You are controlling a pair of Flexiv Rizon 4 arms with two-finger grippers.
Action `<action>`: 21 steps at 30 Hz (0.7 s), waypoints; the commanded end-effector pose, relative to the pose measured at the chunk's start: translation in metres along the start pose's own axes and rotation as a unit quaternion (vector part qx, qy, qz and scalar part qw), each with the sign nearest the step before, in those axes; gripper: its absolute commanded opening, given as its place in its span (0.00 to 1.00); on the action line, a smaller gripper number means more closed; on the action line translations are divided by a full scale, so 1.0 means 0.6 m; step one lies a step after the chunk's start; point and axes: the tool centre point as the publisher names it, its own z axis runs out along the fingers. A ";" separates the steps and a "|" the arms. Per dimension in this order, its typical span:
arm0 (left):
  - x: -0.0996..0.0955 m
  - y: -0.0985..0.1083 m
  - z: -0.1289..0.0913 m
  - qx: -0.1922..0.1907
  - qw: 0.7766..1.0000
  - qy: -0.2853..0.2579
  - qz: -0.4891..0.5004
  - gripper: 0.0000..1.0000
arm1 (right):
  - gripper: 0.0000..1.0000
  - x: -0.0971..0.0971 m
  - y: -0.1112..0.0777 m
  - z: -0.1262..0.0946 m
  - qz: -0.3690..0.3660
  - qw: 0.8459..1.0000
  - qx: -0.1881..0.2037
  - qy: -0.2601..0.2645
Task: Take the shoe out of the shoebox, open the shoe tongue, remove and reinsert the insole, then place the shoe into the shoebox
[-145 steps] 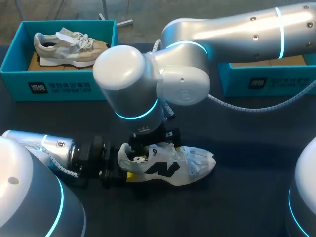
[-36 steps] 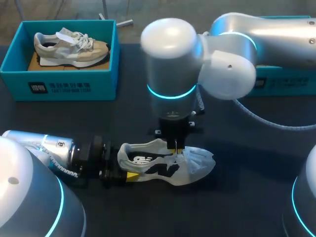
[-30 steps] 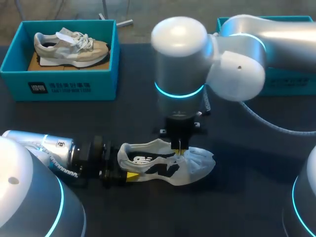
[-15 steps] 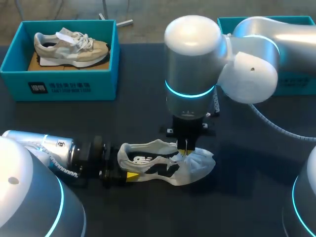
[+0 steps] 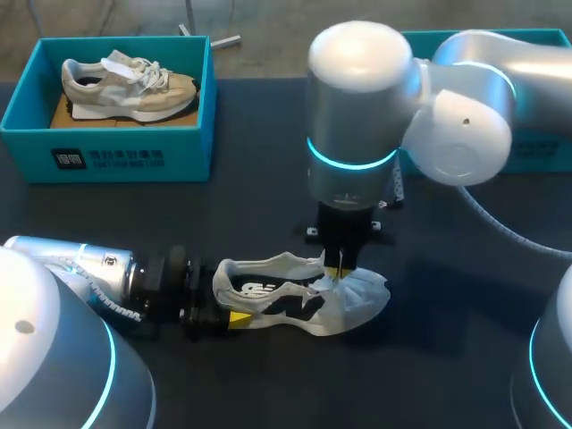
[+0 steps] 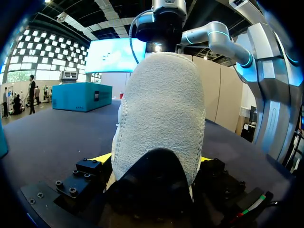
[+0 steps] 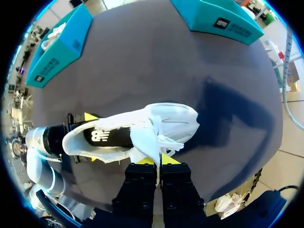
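Note:
A white shoe [image 5: 295,299] with a dark logo stands upright on the dark table [image 5: 268,206], toe to the right. My left gripper [image 5: 223,308] stays low at the heel [image 6: 161,114]; its yellow tips press the heel from both sides. My right gripper [image 5: 337,264] hangs straight down over the laces, its fingers shut on the white tongue [image 7: 141,148], which is lifted toward the toe. In the right wrist view the yellow tips [image 7: 154,160] sit together over the shoe [image 7: 118,135]. The insole is visible inside.
A teal shoebox [image 5: 107,156] holding a beige shoe [image 5: 125,85] stands at the back left. A second teal box [image 5: 536,152] is at the back right, mostly behind my right arm. Bare table lies in front of the white shoe.
My right arm has shifted to the right along the shoe, from mid-shoe toward the toe, drawing the tongue with it. The left arm and the heel have stayed put.

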 end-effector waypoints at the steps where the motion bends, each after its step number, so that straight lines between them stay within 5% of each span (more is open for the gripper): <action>1: -0.001 0.004 0.000 -0.001 1.000 0.000 0.000 0.00 | 0.00 -0.036 0.004 0.005 0.051 0.998 0.006 0.038; 21: -0.001 0.004 0.000 -0.001 1.000 0.000 0.000 0.00 | 0.00 -0.086 0.036 0.017 -0.025 0.987 0.052 0.152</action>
